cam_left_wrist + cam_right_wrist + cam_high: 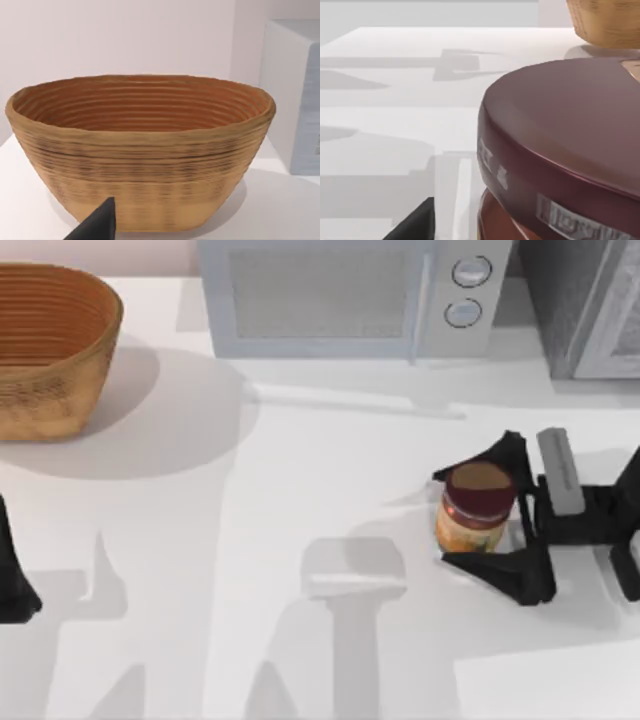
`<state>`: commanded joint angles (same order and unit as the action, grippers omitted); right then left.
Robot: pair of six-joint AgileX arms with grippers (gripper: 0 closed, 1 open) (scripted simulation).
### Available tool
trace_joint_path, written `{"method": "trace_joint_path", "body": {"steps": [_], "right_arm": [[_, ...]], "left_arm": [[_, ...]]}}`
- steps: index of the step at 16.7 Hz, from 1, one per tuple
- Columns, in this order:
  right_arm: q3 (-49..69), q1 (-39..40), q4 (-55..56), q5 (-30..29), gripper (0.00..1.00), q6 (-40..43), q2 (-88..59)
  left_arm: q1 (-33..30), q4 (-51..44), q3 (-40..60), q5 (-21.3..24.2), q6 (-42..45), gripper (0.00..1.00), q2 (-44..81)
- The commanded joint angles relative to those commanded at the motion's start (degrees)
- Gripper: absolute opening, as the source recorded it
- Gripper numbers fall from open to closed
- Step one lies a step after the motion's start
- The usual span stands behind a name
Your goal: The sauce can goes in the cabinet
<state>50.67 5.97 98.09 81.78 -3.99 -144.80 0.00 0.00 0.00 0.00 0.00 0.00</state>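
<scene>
Straddling one small maroon-lidded, orange-labelled sauce can on the white desk, the right end effector stands spread; one grey speckled cabinet sits behind. Left end effector parked at the desk's left edge; finger state cannot be determined.

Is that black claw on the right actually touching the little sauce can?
Cannot tell. In the top view the right gripper has a finger on either side of the sauce can, very close, but neither contact nor a gap shows plainly.

Simulated kitchen-like tabletop: microwave, woven basket, cabinet.
</scene>
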Motion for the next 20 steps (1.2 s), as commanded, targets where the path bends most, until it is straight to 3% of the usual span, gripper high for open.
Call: {"method": "trace_joint_path", "body": {"steps": [4,17,20], "right_arm": [[0.0,0.1,0.2,-0.1,1.0,-0.1,0.0],[0.0,0.1,0.2,-0.1,0.02,-0.1,0.0],[0.0,0.1,0.2,-0.1,0.0,-0.1,0.0]], "left_arm": [[0.0,0.0,0.0,0.0,0.0,1.0,0.0],[0.0,0.0,0.0,0.0,0.0,1.0,0.0],[0.0,0.0,0.0,0.0,0.0,1.0,0.0]]}}
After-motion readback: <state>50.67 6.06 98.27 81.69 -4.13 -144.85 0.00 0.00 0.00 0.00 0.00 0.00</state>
